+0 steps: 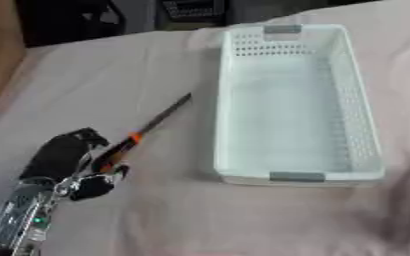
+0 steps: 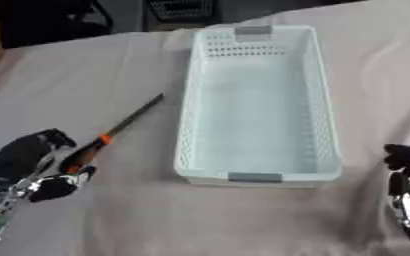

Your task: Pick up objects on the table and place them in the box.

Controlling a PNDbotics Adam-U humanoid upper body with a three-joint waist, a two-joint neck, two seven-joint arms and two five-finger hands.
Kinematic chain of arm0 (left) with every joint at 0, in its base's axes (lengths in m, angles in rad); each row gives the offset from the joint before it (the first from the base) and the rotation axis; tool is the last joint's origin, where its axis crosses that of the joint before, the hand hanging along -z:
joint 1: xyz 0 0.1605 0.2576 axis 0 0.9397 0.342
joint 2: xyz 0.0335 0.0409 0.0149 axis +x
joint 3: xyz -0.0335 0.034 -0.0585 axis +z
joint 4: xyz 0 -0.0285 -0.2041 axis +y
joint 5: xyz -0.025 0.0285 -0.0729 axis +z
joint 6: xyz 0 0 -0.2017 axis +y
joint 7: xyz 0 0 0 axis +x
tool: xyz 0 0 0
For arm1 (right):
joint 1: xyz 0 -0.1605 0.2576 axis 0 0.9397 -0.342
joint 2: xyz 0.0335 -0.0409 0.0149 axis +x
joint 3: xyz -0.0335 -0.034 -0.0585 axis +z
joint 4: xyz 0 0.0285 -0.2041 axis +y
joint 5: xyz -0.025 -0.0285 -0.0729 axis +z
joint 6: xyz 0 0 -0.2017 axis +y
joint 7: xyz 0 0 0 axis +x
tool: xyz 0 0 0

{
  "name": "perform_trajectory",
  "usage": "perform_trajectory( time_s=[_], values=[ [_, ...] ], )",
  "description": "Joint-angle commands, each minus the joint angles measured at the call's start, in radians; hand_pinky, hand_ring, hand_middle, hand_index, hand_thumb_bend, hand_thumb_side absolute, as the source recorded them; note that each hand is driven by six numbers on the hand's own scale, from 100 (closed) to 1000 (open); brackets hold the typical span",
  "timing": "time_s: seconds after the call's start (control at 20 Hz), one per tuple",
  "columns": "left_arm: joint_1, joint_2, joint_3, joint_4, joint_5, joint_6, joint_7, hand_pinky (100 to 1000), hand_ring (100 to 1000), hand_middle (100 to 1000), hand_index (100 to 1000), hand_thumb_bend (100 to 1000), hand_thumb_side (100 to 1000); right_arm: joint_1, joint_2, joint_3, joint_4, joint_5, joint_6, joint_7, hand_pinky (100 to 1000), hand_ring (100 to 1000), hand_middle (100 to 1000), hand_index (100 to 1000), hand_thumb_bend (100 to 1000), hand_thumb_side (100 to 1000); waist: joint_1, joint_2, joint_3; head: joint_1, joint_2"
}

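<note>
Orange-and-black handle with a long dark shaft: one screwdriver (image 1: 143,132) lies aslant on the cloth (image 1: 112,75), its tip pointing up toward the basket's left wall, its handle end at the left hand (image 1: 64,160). That hand's fingers and thumb stand open about the handle. One white perforated basket (image 1: 362,125) stands just right of the tool, long side running away from the robot, with a grey grip at each short end; nothing lies in it. No writing can be read anywhere. Pale pinkish cloth covers the table, creased at the right. Dark furniture shows beyond the far edge. At the lower right edge of the right eye view the right hand (image 2: 405,159) shows, fingers up, holding nothing.
</note>
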Motion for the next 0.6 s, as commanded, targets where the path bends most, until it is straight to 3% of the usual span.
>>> perform_trajectory(
  time_s=[0.05,0.1,0.15,0.6],
  values=[
    [-0.002,0.005,0.005,0.003,0.008,0.005,0.007,821,818,778,786,386,596,-0.001,-0.011,-0.002,-0.022,0.003,-0.004,0.000,431,540,577,793,100,772,-0.004,-0.010,0.000,0.008,-0.007],
    [-0.002,0.003,0.006,0.010,0.026,0.009,0.011,821,818,778,786,386,596,-0.001,-0.011,-0.002,-0.022,0.003,-0.004,0.000,431,540,577,793,100,772,-0.005,-0.010,0.000,0.008,-0.007],
    [-0.002,0.003,0.006,0.017,0.044,0.013,0.015,819,807,767,777,330,576,0.000,-0.011,-0.002,-0.022,0.003,-0.004,0.000,431,540,577,793,100,772,-0.005,-0.010,0.000,0.008,-0.008],
    [-0.007,0.003,0.002,0.045,0.094,0.023,0.042,813,793,752,748,269,516,0.000,-0.010,-0.001,-0.022,0.003,-0.004,0.003,430,539,577,793,100,773,-0.005,-0.010,-0.001,0.012,-0.011]
  ],
)
